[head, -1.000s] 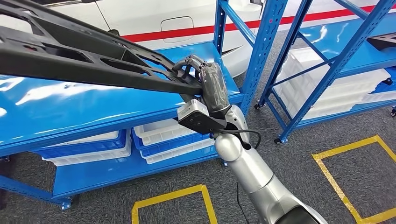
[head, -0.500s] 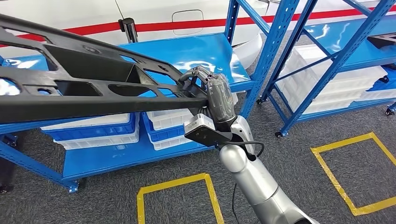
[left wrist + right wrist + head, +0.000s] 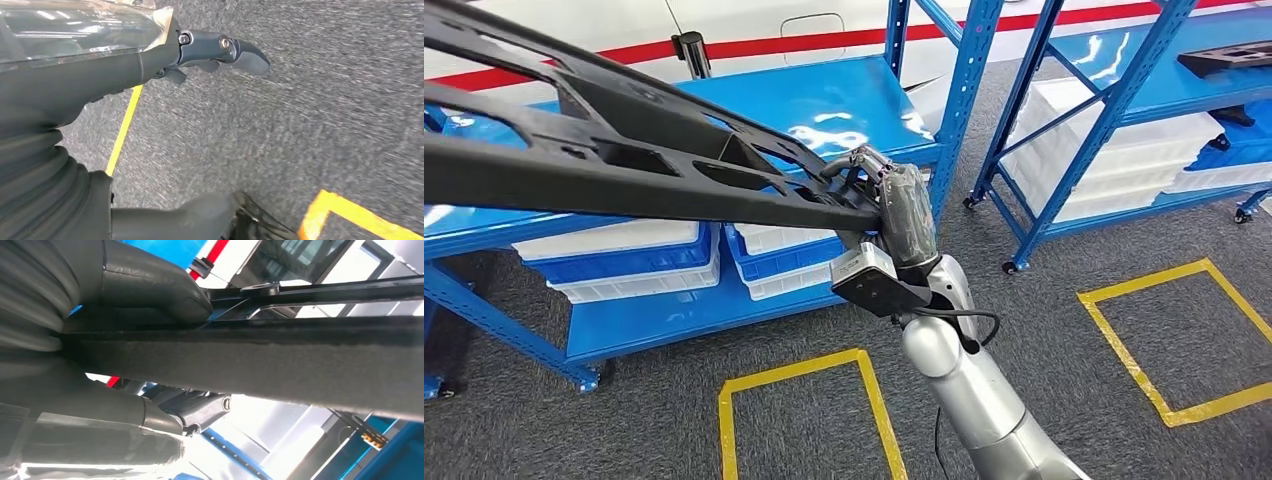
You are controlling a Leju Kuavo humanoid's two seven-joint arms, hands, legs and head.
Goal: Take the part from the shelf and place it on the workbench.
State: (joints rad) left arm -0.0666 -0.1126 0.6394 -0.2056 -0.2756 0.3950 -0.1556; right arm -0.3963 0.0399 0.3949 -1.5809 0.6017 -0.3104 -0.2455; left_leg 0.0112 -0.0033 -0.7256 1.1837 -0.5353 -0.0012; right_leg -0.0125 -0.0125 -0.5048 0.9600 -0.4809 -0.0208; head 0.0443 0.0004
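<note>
My right hand (image 3: 894,205) grips 1 end of the long black part (image 3: 624,150), held in the air above the blue shelf (image 3: 824,105), so I judge the carry to the workbench comes next, while my left hand (image 3: 150,55) hangs loose over the floor; no writing is legible.

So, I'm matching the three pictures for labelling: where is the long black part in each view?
Head view: black part runs from upper left to centre, gripped by the right hand.
Right wrist view: a dark bar crossing the frame.
Left wrist view: not in it.
Shared landmark: the right hand.
</note>
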